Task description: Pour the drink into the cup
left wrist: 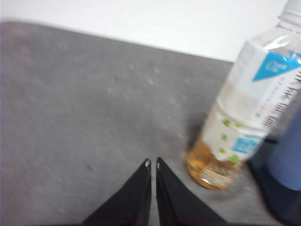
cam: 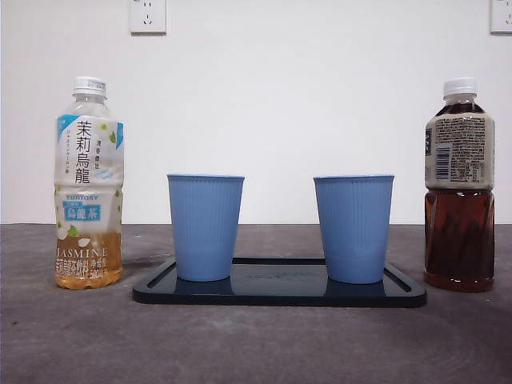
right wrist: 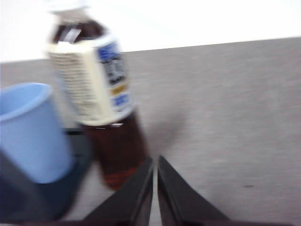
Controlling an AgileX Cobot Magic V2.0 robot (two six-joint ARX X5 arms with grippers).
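Two blue ribbed cups, the left cup and the right cup, stand upright on a black tray. A jasmine tea bottle with a little amber liquid stands left of the tray. A dark tea bottle, nearly full, stands right of it. Both have white caps on. My left gripper is shut and empty above the table beside the jasmine bottle. My right gripper is shut and empty beside the dark bottle, with a blue cup beyond. Neither arm shows in the front view.
The grey table stretches in front of the tray. A white wall with two sockets stands behind.
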